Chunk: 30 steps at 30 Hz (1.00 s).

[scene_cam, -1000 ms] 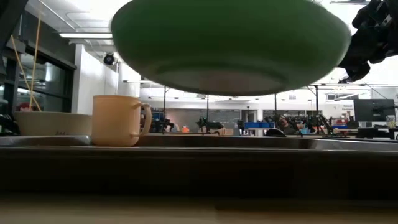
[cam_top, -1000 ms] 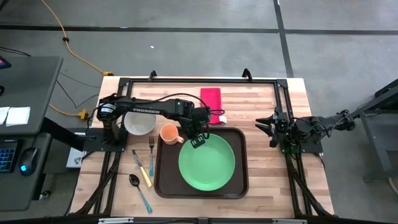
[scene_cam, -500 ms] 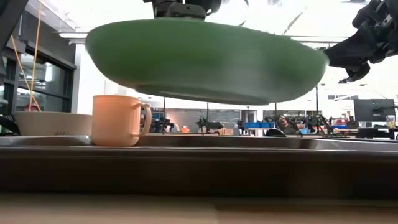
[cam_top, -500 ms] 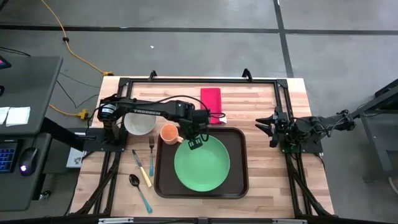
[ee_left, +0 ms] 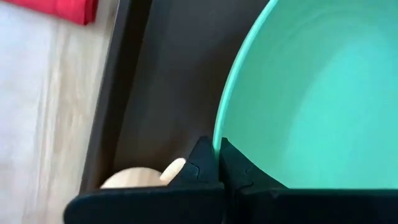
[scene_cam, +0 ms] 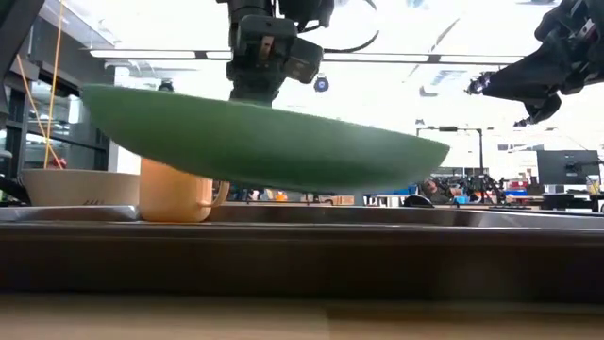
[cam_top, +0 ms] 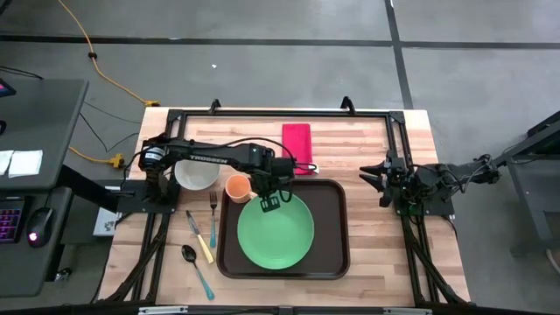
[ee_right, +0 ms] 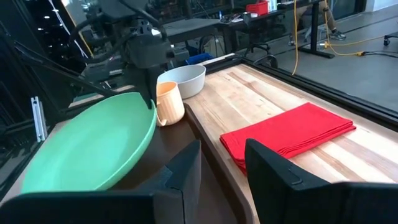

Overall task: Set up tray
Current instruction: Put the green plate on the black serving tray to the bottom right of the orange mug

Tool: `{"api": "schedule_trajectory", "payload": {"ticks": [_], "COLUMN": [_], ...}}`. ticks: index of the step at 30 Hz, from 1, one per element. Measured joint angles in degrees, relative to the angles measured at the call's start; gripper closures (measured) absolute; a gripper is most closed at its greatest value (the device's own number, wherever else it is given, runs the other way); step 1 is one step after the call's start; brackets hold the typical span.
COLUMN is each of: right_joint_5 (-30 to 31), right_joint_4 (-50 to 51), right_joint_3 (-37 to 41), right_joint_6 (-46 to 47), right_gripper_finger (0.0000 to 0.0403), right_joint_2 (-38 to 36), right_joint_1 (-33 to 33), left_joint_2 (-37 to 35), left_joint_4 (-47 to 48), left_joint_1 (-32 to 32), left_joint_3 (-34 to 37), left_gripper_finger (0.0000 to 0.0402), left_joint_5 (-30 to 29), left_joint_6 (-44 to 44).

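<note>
The dark brown tray [cam_top: 334,229] lies in the middle of the wooden table. A round green plate [cam_top: 276,232] hangs tilted above it, its left side higher in the low view. My left gripper [cam_top: 269,204] is shut on the plate's far rim. An orange cup [cam_top: 238,187] stands in the tray's far left corner. My right gripper [ee_right: 222,165] waits open at the table's right edge, with nothing between its fingers. My left gripper pinches the plate's far rim [ee_left: 219,142] between its two fingers, one inside the plate and one outside. The fingers come steeply from above, pointing down. The plate [scene_cam: 264,142] hangs clear of the tray, tilted, its right side lower.
A white bowl [cam_top: 196,171] stands left of the tray, and a folded red napkin [cam_top: 297,137] lies beyond the tray's far edge. A fork [cam_top: 213,219], a knife [cam_top: 201,241] and a spoon [cam_top: 196,267] lie on the wood at the near left.
My left gripper has rolled and tipped while staying nearly in place. The plate has swung toward the table's left edge and sunk closer to the tray. It was nearly level before; now its right side is lower.
</note>
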<state>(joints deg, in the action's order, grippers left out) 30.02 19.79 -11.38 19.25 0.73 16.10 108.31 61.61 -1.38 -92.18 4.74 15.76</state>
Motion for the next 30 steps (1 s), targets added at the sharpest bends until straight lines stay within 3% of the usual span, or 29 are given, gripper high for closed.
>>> {"api": "schedule_trajectory", "payload": {"ticks": [12,22,30], "right_joint_5": [0.02,0.02,0.02], "right_joint_4": [-1.14,-1.23,-2.7], "right_joint_3": [0.0,0.0,0.0], "right_joint_6": [0.0,0.24,0.24], "right_gripper_finger": [0.03,0.03,0.0299], "right_joint_2": [0.0,0.0,0.0], "right_joint_1": [0.02,0.02,0.01], "left_joint_2": [0.61,0.59,0.59], "left_joint_4": [-0.03,-3.28,-5.54], "left_joint_1": [-0.06,-0.07,-0.07], "left_joint_3": [0.08,5.82,5.96], "left_gripper_finger": [0.0388,0.0388,0.0388], "left_joint_5": [-1.95,-0.6,-0.69], "left_joint_6": [-2.45,-2.46,-3.51]}}
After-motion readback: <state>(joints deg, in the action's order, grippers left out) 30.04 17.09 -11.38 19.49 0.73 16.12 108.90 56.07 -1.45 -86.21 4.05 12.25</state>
